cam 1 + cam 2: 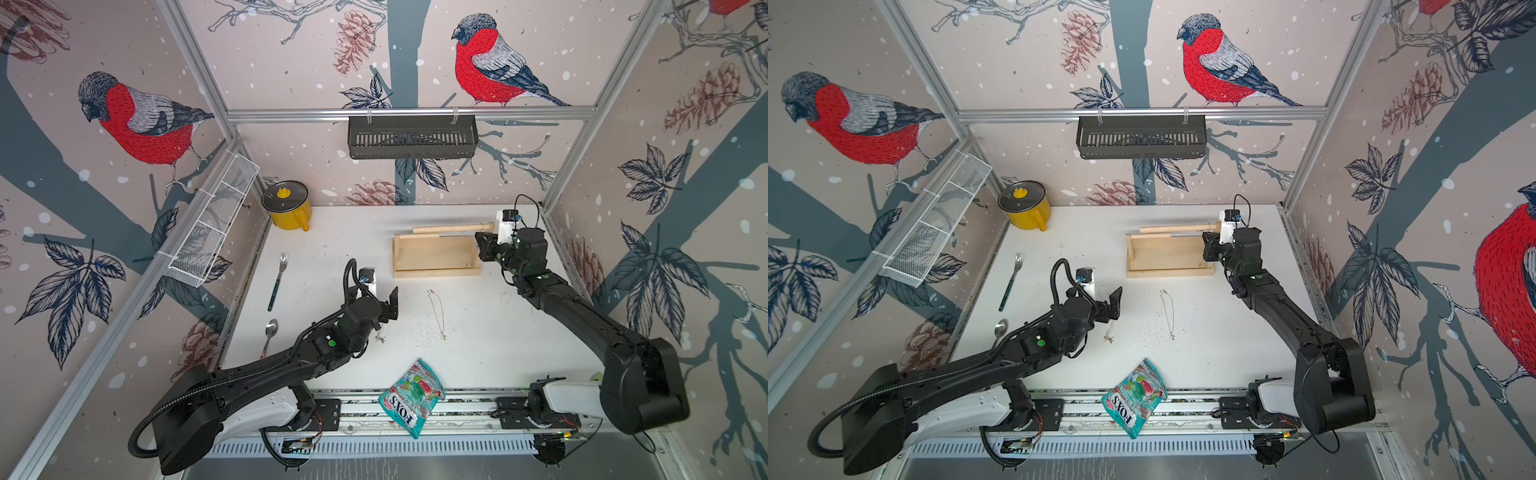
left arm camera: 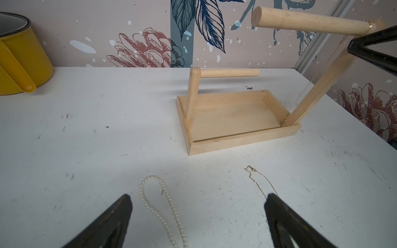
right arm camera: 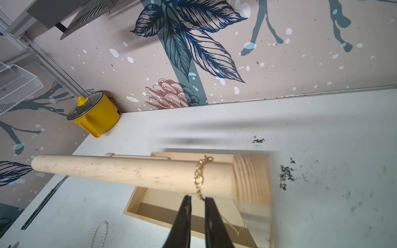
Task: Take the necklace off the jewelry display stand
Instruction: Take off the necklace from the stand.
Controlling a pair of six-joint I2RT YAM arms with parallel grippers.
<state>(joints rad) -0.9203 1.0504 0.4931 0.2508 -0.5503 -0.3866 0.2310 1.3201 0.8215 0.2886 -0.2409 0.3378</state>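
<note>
The jewelry display stand [image 1: 436, 257] [image 1: 1169, 257] is pale wood and stands at the back right of the white table. A gold chain necklace [image 3: 198, 178] [image 2: 368, 24] is looped over its upper dowel [image 3: 129, 169], close to the tall post, and hangs down into the tray. My right gripper [image 3: 197, 198] [image 1: 482, 245] is right under the dowel. Its fingers stand almost together, a narrow gap still between them, and the chain runs by the tip of one. My left gripper [image 2: 197, 199] [image 1: 388, 305] hangs wide open and holds nothing, above the table's middle.
A pearl necklace [image 2: 159, 204] [image 1: 1111, 328] and a thin gold chain [image 1: 436, 313] [image 2: 261, 184] lie on the table in front of the stand. A yellow pot [image 1: 286, 205] sits back left; a fork [image 1: 278, 280] and a spoon [image 1: 270, 336] lie left; a candy bag [image 1: 413, 395] lies at the front edge.
</note>
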